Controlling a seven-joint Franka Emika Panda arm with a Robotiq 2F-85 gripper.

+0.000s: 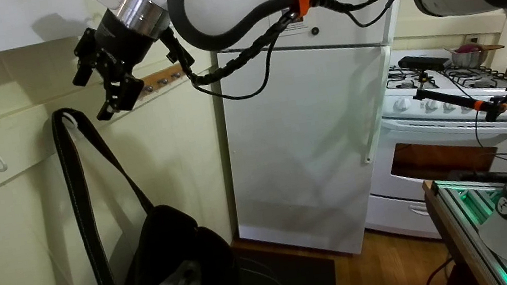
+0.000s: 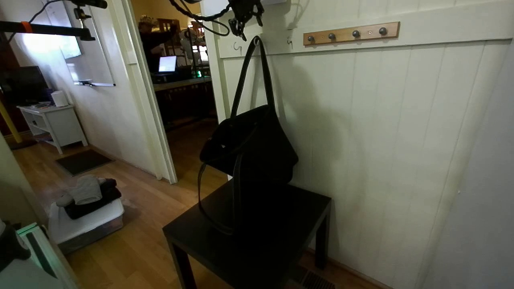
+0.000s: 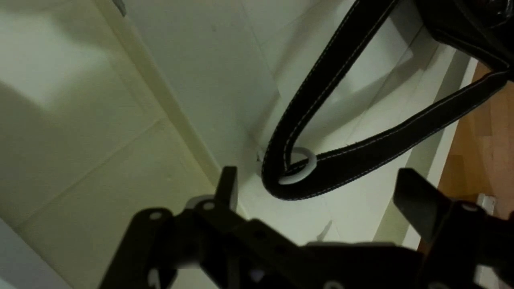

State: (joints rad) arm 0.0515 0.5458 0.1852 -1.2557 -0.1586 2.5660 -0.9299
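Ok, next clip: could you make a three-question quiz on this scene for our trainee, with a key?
1. Multiple choice: what does one strap of the black bag loop over?
a) the refrigerator handle
b) a white hook
c) the oven door
2. True or false: the gripper is closed on that strap.
3. Count: how many knobs does the wooden rail carry in an exterior view?

Key:
1. b
2. False; the gripper stands open.
3. Four.
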